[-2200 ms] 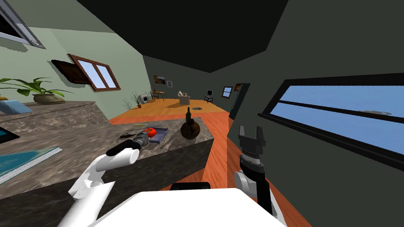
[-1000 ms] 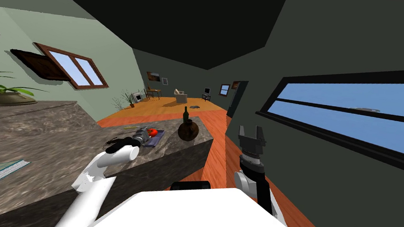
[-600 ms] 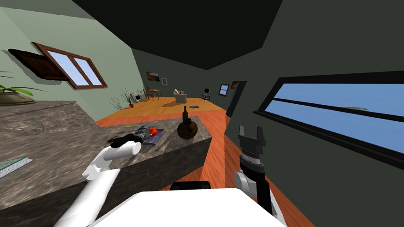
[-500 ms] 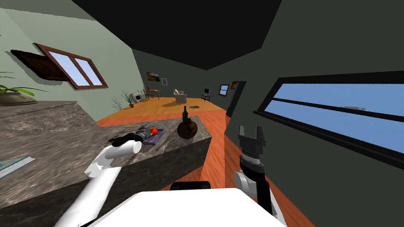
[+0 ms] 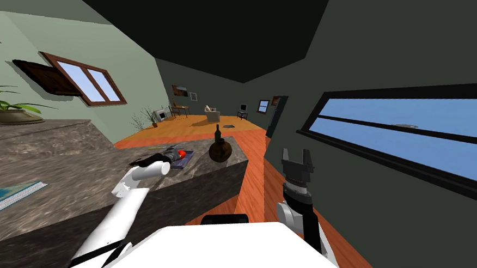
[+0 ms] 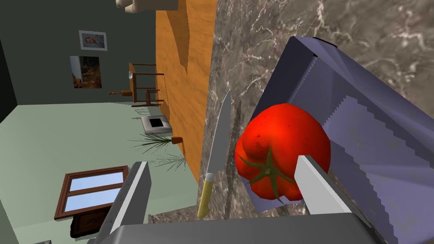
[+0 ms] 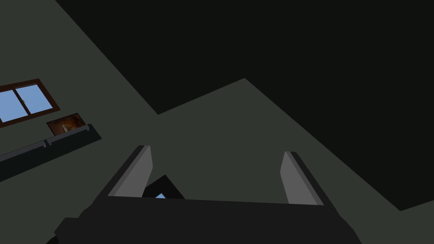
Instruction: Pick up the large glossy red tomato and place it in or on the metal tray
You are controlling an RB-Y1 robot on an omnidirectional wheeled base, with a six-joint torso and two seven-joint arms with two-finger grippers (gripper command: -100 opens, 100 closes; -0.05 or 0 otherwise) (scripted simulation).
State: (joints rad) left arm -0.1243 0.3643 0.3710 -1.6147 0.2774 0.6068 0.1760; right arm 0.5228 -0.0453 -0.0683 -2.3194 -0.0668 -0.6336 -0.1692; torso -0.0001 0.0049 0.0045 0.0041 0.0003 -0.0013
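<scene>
Marble counter (image 6: 360, 34) bears tray (image 6: 373, 140) with tomato (image 6: 282, 148), perhaps touching wide-open left gripper (image 6: 222, 163); right gripper (image 7: 216, 151) gapes empty.

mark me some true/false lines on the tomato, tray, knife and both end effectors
1. The left end effector is open. True.
2. The knife lies inside the tray. False: it lies on the countertop, beside the tray.
3. The tomato has a green stem. True.
4. The right end effector is shut on the tomato. False: it is open and holds nothing.
</scene>
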